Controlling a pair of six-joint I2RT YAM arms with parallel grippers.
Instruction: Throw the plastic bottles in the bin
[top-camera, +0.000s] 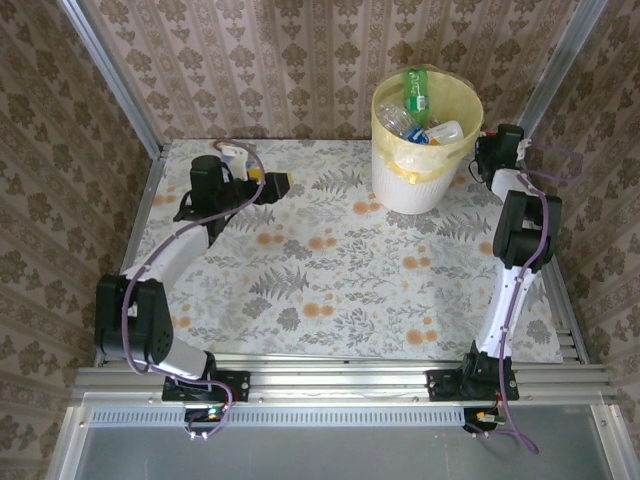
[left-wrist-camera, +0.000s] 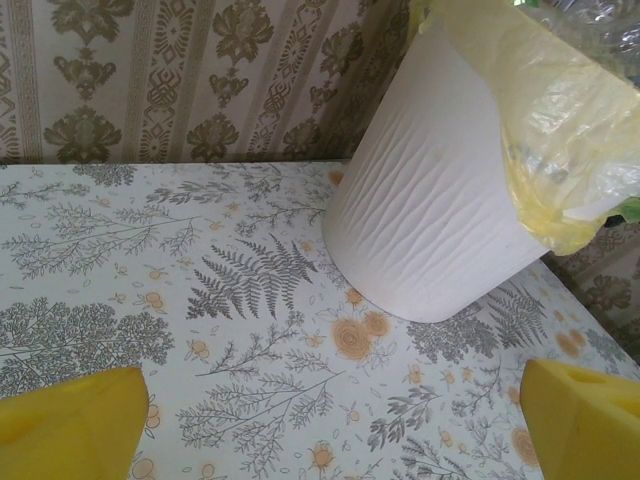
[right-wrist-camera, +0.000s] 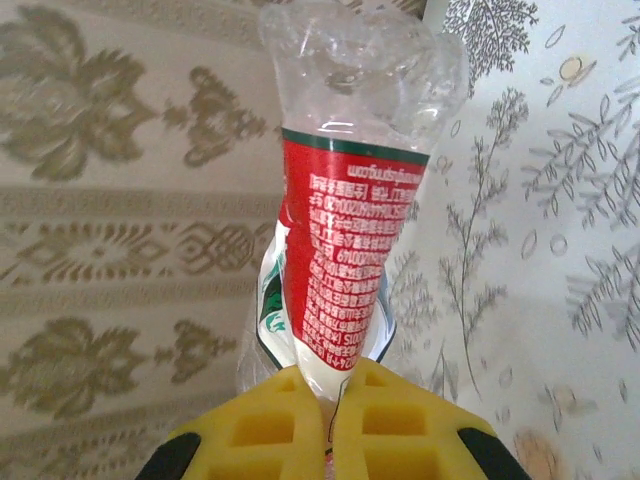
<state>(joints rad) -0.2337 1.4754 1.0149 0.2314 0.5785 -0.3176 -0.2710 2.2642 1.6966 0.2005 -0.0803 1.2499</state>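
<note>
Top view, bin: the white bin (top-camera: 405, 188) with its yellow liner (top-camera: 441, 166) stands on the floral counter (top-camera: 340, 270). It is just beside the right hand (top-camera: 488, 152) and well apart from the left hand (top-camera: 272, 185).
Top view, plastic bottles: the plastic bottles (top-camera: 418, 122) are heaped inside the bin up to the rim, and a green bottle (top-camera: 416, 84) stands up at the back.
Top view, left hand: it is high over the counter with its yellow tips turned toward the bin.
Top view, right hand: it is close to the bin's rim, but too dark and small here to tell what it grips.
Left wrist view, left hand: the yellow fingers (left-wrist-camera: 70, 425) sit at the two lower corners, spread wide, with bare counter between them.
Left wrist view, bin: it is ahead of the hand and to its right, not touching it. The ribbed wall and the overhanging liner show.
Right wrist view, right hand: its fingers are pressed together, pinching the flattened end of a crushed red-labelled bottle (right-wrist-camera: 345, 270).
Right wrist view, held bottle: it sticks out straight ahead of the hand, with wallpaper on one side and counter on the other.
</note>
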